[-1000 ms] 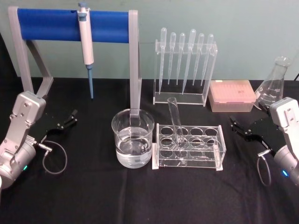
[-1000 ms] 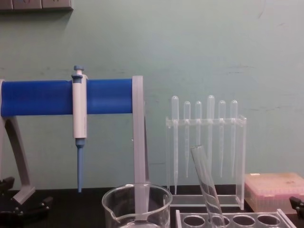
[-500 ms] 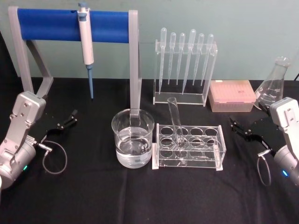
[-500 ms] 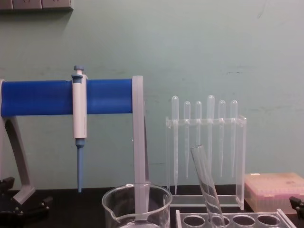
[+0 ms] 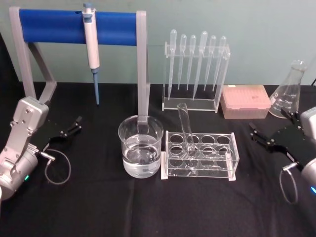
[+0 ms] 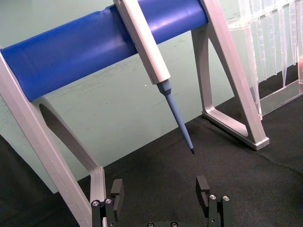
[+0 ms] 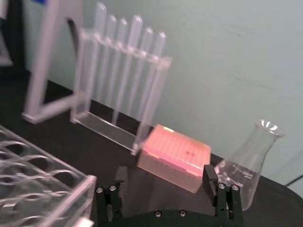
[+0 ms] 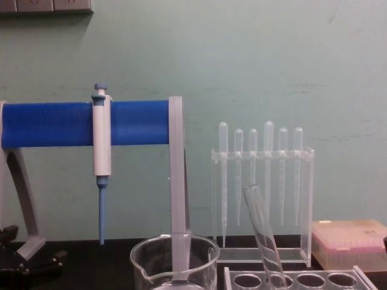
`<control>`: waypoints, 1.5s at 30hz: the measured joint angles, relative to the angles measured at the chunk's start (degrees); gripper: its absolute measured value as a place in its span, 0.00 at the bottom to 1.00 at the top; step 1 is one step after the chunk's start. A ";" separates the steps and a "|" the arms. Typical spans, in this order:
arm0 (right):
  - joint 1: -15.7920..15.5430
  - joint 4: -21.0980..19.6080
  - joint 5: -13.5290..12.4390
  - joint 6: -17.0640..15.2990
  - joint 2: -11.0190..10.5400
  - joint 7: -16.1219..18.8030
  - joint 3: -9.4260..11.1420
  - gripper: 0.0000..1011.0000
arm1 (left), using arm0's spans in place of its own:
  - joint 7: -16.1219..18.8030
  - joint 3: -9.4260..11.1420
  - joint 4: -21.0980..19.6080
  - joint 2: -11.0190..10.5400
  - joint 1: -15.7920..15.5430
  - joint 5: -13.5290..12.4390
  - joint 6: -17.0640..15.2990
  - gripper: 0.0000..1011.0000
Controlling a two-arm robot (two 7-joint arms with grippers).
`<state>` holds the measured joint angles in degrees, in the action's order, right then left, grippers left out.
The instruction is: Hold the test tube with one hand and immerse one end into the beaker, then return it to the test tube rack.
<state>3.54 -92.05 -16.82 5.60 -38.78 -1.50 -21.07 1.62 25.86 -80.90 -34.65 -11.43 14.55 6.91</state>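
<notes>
I lose the lower ends of the clear glass test tube (image 8: 264, 238) and wide clear glass beaker (image 8: 145, 266) below the chest view; the clear plastic rack (image 7: 42, 179) left of my right gripper (image 7: 164, 176) is blurred in its wrist view.

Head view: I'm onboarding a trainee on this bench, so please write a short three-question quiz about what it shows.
1. True or false: the test tube leans tilted in the rack.
2. What stands just left of the rack? A) beaker B) flask C) pink box
3. Fill in: the left gripper and the right gripper, one at each side of the table, both have their fingers ____.
Key: 1 true; 2 A; 3 open.
</notes>
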 joint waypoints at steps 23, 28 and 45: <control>8.25 -7.36 -8.25 -13.94 1.62 23.86 -5.85 0.99 | 0.00 0.00 0.00 0.00 0.00 0.00 0.00 0.99; 12.20 -4.14 -7.68 -17.17 4.26 26.01 -7.36 0.99 | 0.00 0.00 0.00 0.00 0.00 0.00 0.00 0.99; 18.03 -0.94 -5.91 -23.61 7.76 29.06 -9.18 0.78 | 0.00 0.00 0.00 0.00 0.00 0.00 0.00 0.99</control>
<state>21.58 -92.99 -22.73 -18.01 -31.02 27.55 -30.25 1.62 25.86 -80.90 -34.65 -11.43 14.55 6.91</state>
